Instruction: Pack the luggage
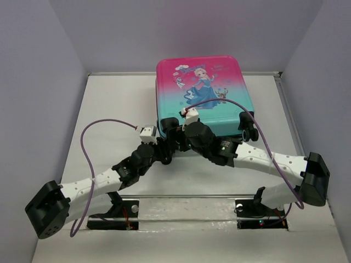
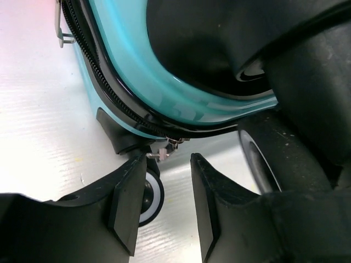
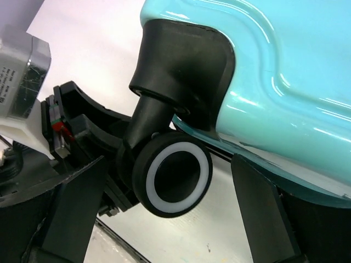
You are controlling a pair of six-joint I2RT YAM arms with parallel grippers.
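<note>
The luggage [image 1: 200,82] lies flat and closed at the back of the table, pink fading to teal, with a princess print. Both arms reach to its near left corner. In the left wrist view my left gripper [image 2: 167,159] stands partly open under the teal shell [image 2: 126,60]. A small metal zipper pull [image 2: 163,152] hangs just past its fingertips, and nothing is between the fingers. In the right wrist view my right gripper [image 3: 169,164] is wide open. Its fingers stand on either side of a black-and-white caster wheel [image 3: 175,181], apart from it.
The white table [image 1: 109,109] is walled at the back and sides. The luggage's other near wheel [image 1: 248,127] sticks out at the right. Purple cables loop over both arms. A second zipper pull [image 2: 64,37] shows at the upper left of the left wrist view.
</note>
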